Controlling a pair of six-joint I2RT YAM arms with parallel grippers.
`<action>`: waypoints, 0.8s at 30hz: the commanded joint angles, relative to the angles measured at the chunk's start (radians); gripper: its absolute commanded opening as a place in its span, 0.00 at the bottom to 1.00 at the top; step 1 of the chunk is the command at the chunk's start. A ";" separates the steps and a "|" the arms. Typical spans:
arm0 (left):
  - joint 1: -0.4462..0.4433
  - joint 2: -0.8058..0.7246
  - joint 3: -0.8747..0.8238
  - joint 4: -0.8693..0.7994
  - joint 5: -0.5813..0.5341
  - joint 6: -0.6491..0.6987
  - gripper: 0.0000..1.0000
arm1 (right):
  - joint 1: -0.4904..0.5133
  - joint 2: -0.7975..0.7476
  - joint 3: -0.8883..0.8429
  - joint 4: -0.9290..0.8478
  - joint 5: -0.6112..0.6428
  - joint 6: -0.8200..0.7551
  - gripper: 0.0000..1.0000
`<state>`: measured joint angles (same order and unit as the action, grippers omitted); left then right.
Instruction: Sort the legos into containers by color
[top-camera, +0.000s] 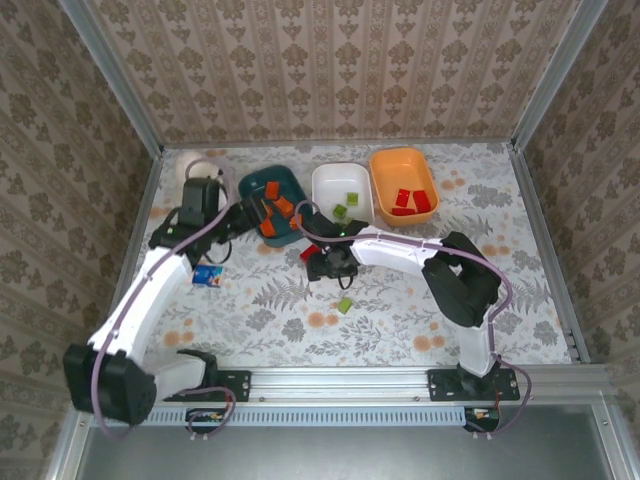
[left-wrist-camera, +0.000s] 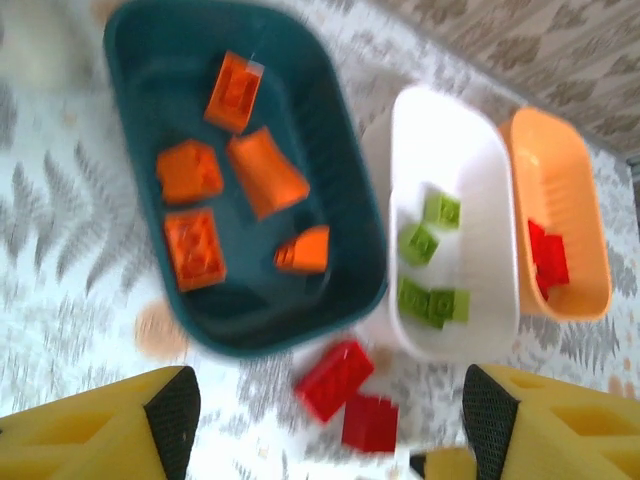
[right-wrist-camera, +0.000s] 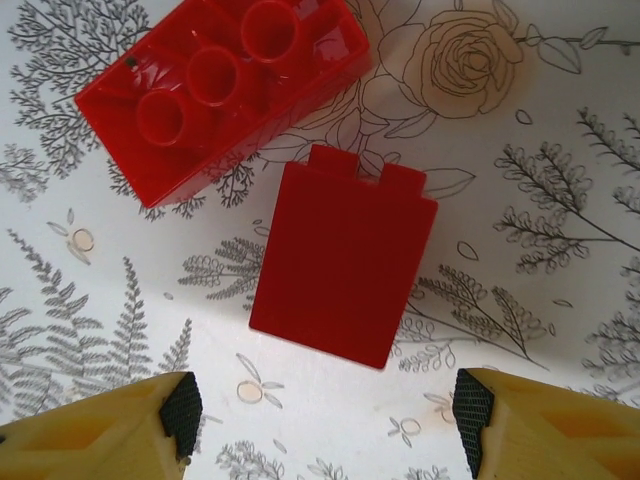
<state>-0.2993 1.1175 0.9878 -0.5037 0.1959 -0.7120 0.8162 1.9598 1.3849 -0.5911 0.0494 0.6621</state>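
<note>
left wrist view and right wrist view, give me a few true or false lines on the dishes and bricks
1. The teal dish holds five orange bricks. True.
2. The white dish holds orange bricks too. False: it holds green bricks.
3. The orange dish is empty. False: red bricks lie in it.
4. Two loose red bricks lie on the table below the right gripper. True.
5. The right gripper is shut on a brick. False: its jaws stand open, holding nothing.
</note>
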 joint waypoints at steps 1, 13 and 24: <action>0.009 -0.133 -0.067 -0.007 0.040 -0.092 0.74 | 0.001 0.036 0.038 0.009 0.023 0.009 0.69; -0.001 -0.308 -0.180 -0.101 0.080 -0.130 0.74 | -0.035 0.106 0.101 -0.039 0.055 -0.007 0.45; -0.151 -0.199 -0.155 -0.062 0.055 -0.035 0.74 | -0.053 -0.229 -0.062 -0.090 0.124 -0.009 0.25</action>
<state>-0.4068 0.8818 0.8131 -0.5747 0.2577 -0.8074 0.7719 1.8816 1.3590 -0.6205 0.1120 0.6537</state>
